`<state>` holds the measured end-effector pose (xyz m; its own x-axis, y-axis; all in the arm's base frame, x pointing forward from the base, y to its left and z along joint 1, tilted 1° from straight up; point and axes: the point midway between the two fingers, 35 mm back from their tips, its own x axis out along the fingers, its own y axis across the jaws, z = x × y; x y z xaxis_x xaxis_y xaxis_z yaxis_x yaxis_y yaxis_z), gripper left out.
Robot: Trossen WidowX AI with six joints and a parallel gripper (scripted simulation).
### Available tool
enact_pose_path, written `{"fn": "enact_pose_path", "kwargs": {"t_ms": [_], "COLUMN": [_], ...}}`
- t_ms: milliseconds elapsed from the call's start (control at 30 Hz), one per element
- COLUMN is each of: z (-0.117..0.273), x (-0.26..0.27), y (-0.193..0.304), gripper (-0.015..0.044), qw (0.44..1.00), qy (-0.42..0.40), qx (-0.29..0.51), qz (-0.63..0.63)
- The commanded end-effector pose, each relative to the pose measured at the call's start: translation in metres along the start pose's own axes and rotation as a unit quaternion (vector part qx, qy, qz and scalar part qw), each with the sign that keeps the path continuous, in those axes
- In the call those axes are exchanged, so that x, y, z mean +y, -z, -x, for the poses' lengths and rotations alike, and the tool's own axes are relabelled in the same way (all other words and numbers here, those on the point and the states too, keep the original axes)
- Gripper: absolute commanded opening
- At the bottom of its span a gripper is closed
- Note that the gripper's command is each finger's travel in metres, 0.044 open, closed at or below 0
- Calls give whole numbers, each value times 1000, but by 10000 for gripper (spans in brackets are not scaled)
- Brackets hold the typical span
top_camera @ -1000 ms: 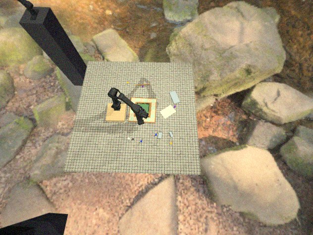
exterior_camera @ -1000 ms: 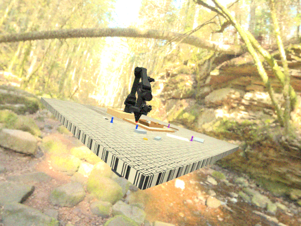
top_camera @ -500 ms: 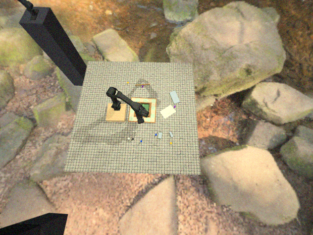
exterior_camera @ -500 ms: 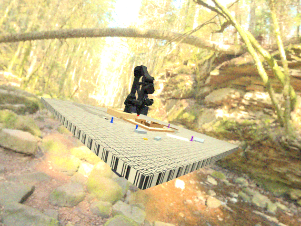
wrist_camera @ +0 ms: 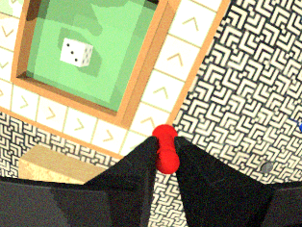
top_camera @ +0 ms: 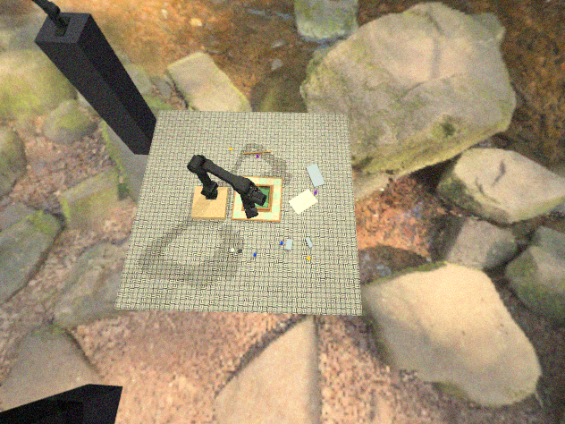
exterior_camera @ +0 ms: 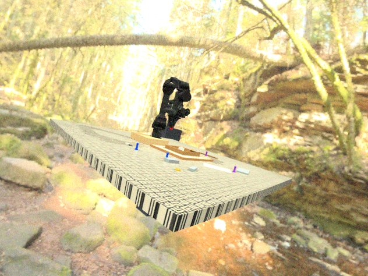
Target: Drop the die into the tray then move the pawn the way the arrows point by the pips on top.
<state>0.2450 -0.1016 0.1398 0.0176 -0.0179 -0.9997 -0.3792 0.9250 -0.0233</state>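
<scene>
Die: in the tray (top_camera: 272, 197) (exterior_camera: 190, 153) (wrist_camera: 145, 64), drop done; die (exterior_camera: 181, 148) (wrist_camera: 77, 52) looks settled, biggest visible face has three pips, likely the top
Pawn: red pawn (exterior_camera: 171, 128) (wrist_camera: 165, 149), off the board (top_camera: 277, 200) (exterior_camera: 195, 158) (wrist_camera: 161, 91), held up over its corner side in wrist view; height unclear
Fingers: fingers (top_camera: 250, 213) (exterior_camera: 171, 127) clamped on the red pawn
Arrows: printed on squares, run round the tray
Done: die roll, pawn grasp
Left: set pawn on the right square (three forward if reading holds), let go, back arm off
Start square: cannot tell, so count unverified
Counter: other pieces on counter (top_camera: 182, 283) (exterior_camera: 178, 190) (wrist_camera: 240, 96) need no handling
</scene>
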Motion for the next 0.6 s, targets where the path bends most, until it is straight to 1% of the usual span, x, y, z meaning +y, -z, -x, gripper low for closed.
{"fn": "enact_pose_path", "kwargs": {"t_ms": [0,567], "z": [5,-27], "x": [-2,-36], "y": [-2,-72], "gripper": [0,0], "qw": [1000,1000], "qy": [4,5], "qx": [-4,-6], "qz": [2,2]}}
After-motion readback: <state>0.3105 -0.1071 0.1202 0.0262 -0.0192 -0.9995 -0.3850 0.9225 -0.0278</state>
